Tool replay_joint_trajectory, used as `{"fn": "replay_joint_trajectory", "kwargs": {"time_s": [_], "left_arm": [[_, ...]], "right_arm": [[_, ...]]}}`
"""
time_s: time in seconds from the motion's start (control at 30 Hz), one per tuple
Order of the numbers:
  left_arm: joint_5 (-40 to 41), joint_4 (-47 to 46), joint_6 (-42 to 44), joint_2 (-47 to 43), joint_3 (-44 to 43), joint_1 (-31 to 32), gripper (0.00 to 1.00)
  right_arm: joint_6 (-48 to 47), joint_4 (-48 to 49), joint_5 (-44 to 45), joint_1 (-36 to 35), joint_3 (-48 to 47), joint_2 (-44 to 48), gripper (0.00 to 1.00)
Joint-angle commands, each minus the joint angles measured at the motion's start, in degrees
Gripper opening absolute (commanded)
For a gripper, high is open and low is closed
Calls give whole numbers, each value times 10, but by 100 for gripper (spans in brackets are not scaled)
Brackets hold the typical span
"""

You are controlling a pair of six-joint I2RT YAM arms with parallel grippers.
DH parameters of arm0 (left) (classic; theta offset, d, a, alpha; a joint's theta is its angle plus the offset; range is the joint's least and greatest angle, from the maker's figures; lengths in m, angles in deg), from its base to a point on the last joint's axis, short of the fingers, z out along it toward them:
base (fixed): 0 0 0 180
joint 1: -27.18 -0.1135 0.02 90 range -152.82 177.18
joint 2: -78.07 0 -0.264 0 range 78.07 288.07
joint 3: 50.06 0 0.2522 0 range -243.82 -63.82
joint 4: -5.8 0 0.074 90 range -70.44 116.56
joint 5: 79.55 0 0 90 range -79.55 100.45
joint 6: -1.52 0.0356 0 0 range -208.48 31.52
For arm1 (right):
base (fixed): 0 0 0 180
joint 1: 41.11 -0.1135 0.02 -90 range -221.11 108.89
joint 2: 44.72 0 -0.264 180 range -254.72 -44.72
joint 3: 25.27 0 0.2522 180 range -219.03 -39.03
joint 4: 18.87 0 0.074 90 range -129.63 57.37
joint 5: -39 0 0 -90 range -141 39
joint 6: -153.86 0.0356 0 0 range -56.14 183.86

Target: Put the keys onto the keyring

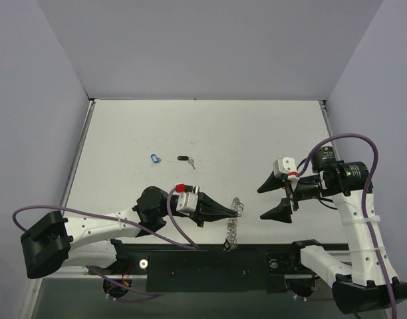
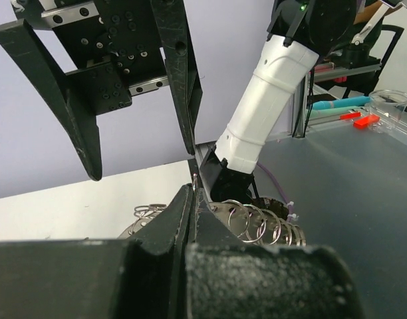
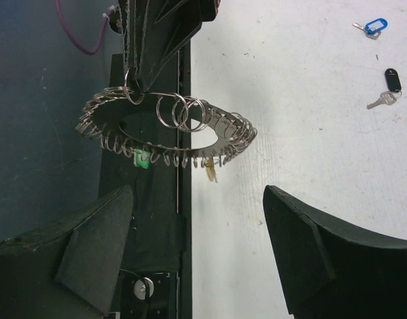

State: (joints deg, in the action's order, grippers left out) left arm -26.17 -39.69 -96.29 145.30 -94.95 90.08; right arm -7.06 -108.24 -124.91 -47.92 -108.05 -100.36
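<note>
Left gripper (image 1: 235, 213): fingers pressed together on one of the small wire loops at the rim of the keyring (image 3: 104, 126). In the right wrist view the pinch sits at 11 o'clock on the ring. The ring hangs tilted below it, clear of the table (image 3: 310, 166). Likely reason: holding it aloft by the rim keeps the other loops free to reach from the side.

Right gripper (image 3: 200, 256): fingers spread wide, nothing between them. In the top view it sits at 3 o'clock from the ring, near but apart, with its open mouth facing the ring.

Already hanging from the ring's lower rim, at about 6 o'clock: a green tag (image 3: 141, 158) and a pale yellowish key (image 3: 210, 171).

Loose on the table, well apart from the ring, at about 10 to 11 o'clock from it in the top view: a blue-tagged key (image 3: 375, 26) and a black-tagged key (image 3: 392, 79).

Judgement: the task is partly done. The empty right gripper must next close on the ring while the left holds it steady.
</note>
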Motion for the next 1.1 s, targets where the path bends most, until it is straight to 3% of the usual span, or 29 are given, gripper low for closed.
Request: {"fn": "replay_joint_trajectory", "kwargs": {"time_s": [0.0, 0.17, 0.33, 0.63, 1.07], "left_arm": [[-3, -29, -4, 1, -33, -3, 0], [67, -63, -10, 33, -32, -1, 0], [124, -97, -19, 67, -41, 8, 0], [158, -142, -21, 98, -41, 21, 0], [171, -149, -19, 106, -43, 28, 0]], "right_arm": [[-46, -74, -22, -12, -2, -3, 73], [-109, -117, -26, -38, -16, -12, 68], [-127, -124, -17, -58, -36, -37, 50], [-127, -121, -8, -69, -42, -62, 32], [-102, -98, -4, -84, -37, -76, 28]]}}
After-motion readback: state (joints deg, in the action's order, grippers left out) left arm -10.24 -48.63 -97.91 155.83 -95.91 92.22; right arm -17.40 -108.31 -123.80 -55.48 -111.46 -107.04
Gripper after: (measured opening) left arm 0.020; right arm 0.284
